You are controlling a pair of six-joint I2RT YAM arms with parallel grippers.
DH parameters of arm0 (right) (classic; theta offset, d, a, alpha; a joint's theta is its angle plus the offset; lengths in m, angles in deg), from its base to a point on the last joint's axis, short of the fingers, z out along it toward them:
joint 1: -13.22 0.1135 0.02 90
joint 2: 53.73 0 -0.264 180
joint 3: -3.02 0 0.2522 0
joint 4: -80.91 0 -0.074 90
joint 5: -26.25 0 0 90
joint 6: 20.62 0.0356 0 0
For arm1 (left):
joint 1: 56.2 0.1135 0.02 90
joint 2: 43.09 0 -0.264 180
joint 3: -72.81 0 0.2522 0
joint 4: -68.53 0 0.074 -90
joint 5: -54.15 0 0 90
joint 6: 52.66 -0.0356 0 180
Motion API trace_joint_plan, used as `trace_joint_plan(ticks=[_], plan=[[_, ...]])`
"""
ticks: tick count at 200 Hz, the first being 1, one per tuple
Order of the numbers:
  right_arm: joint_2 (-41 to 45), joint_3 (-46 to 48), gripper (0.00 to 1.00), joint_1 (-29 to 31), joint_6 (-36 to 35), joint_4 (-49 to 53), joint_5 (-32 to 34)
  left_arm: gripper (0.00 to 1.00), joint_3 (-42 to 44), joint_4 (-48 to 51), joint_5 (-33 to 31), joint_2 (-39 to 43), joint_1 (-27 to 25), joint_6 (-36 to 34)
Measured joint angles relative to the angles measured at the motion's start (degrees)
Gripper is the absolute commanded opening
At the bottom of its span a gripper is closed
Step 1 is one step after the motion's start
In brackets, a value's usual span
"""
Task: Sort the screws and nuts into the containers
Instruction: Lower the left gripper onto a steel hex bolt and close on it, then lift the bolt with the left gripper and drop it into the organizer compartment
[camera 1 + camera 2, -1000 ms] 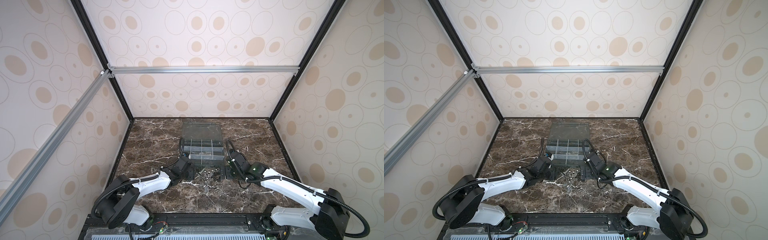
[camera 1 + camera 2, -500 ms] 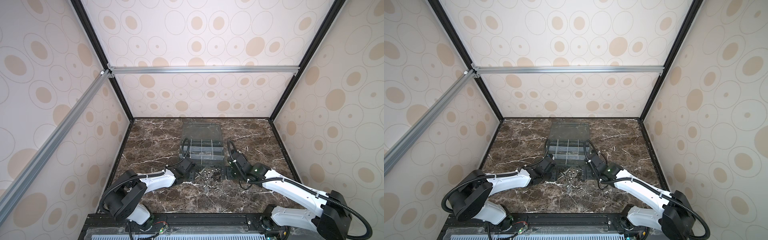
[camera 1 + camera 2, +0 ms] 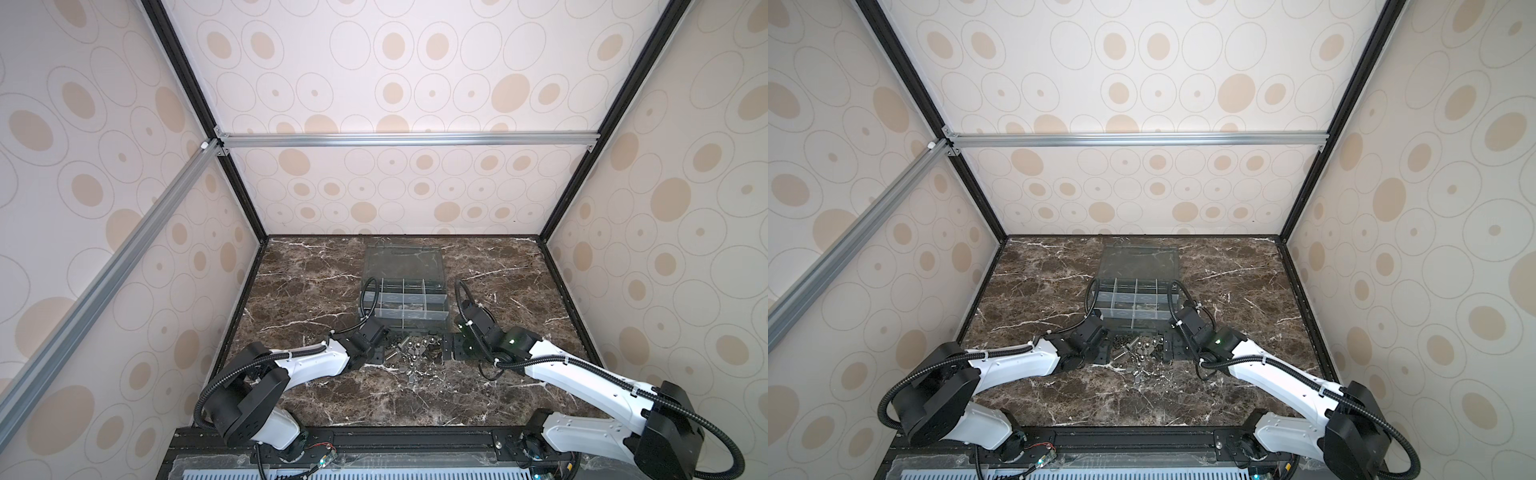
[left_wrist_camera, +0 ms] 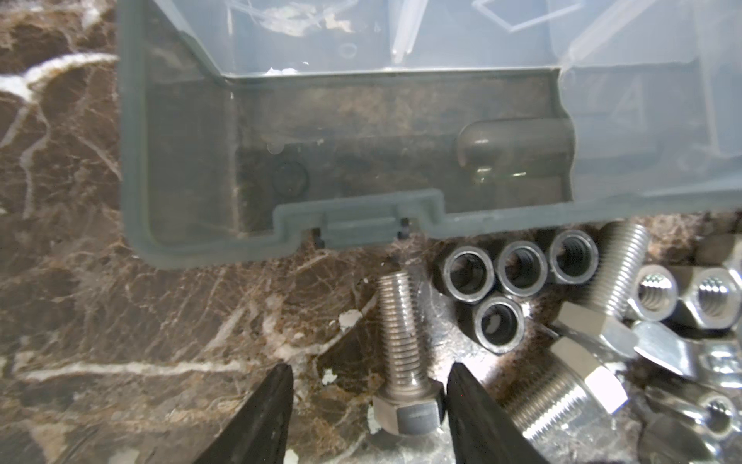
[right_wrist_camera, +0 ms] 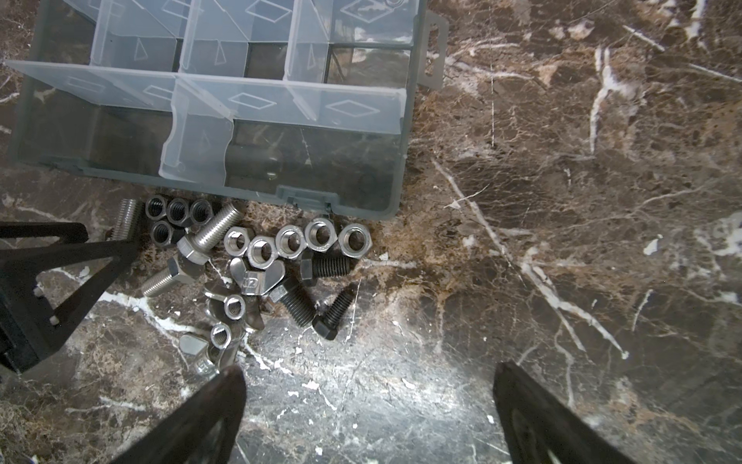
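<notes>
Lower centre in both top views, the left hand (image 4: 369,371) has dropped to the dark marble surface (image 4: 160,321). Half-spread, it brackets a silvery hex-head threaded screw (image 4: 401,337), unpinched. Closing likely follows. Right hand (image 5: 369,367) gapes, empty.

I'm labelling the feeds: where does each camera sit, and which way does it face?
Top views: high above the robot's base, looking down and forward at the table, box and a pile of screws and nuts; left arm and right arm show whole.
Left wrist: on the left arm, low, facing the box's front wall; the open left pincer straddles a screw.
Right wrist: on the right arm, looking down at pile and box; the open right pincer and the left pincer show.
Shared: both wrist views catch four dark nuts by the box.
</notes>
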Motion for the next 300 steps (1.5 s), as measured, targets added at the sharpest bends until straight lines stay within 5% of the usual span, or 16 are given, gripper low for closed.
trace_joint_plan(ticks=[131,234,300], plan=[[-1.99,-0.35,1.0,0.0,2.05,0.85,0.17,0.42,-6.95,1.73,0.7,-7.87,0.07,-6.27],[-0.68,0.68,1.0,0.0,3.58,0.76,0.28,0.11,-7.89,1.66,0.52,-8.59,0.44,-8.7],[0.0,1.4,1.0,0.0,4.83,0.39,0.5,0.09,-5.53,4.0,0.68,-5.25,0.44,-8.9]])
